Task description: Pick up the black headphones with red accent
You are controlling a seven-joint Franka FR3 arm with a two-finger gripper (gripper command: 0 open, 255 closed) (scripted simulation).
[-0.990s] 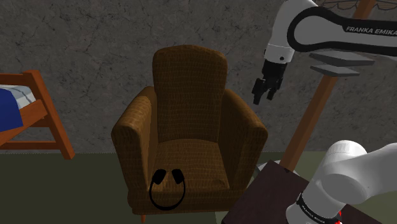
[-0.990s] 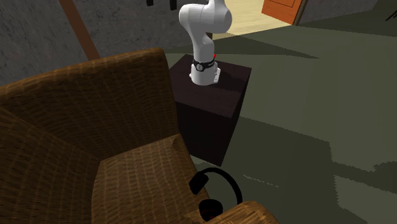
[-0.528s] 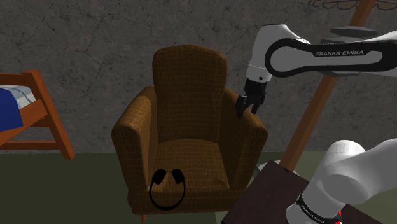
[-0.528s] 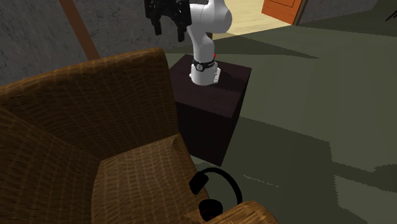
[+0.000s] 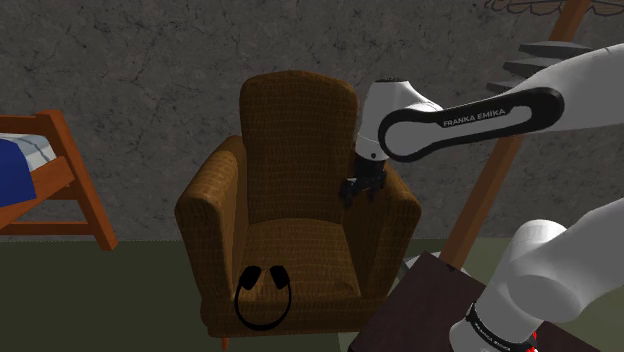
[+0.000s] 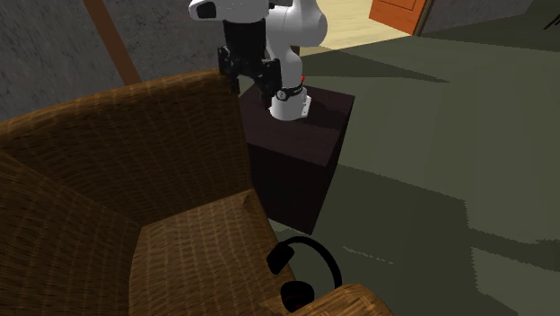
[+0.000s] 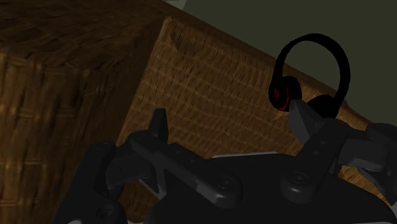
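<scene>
Home interior, prob. a bedroom or sitting rm. Brown woven armchair (image 5: 290,200) mid-room, wooden bed frame (image 5: 72,175) w/ blue and white bedding (image 5: 14,165) at the shoulder view's left, rough grey stone wall (image 5: 150,60) behind. Second exterior view: dark green floor (image 6: 449,135), orange door (image 6: 399,13) at top right.

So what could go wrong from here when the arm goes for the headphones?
1. The open gripper hangs close to the armchair's arm; moving lower may strike it.
2. The headphones lie at the front edge of the seat, band overhanging; a nudge could tip them to the floor.
</scene>
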